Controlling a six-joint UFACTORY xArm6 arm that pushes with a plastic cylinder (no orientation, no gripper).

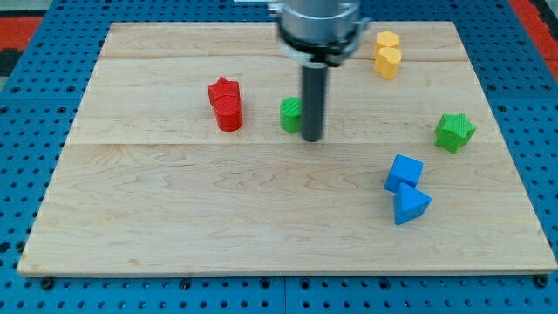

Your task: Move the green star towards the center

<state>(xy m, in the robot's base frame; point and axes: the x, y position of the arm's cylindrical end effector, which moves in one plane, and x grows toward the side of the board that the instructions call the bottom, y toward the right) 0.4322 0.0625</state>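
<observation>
The green star lies near the board's right edge, at mid height. My tip rests on the board near the middle, far to the left of the star. It stands right beside a small green round block, just to that block's right, and the rod hides part of it.
A red star and a red round block sit left of the green round block. Two yellow blocks lie at the view's top right. A blue cube and a blue triangle lie below the green star. The wooden board has edges all round.
</observation>
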